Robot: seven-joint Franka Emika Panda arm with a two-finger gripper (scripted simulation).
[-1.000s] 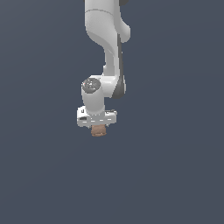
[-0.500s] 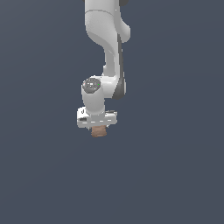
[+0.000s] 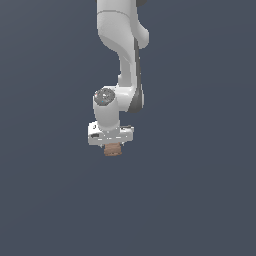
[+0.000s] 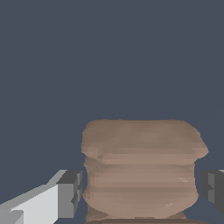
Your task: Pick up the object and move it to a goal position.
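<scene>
The object (image 3: 114, 149) is a small tan-brown block with faint darker bands. It sits right under the white gripper (image 3: 113, 146) at the end of the arm in the exterior view. In the wrist view the object (image 4: 140, 162) fills the space between the two fingers (image 4: 70, 193). The grey pads stand close against its two sides. The gripper (image 4: 141, 189) is shut on the object. The lower part of the block is cut off by the wrist view's edge.
The white arm (image 3: 122, 45) comes down from above in the exterior view. All around is a plain dark grey-blue surface, with no other objects and no goal marker in view.
The gripper and the block together are almost where they were in the exterior view. The grip looks the same.
</scene>
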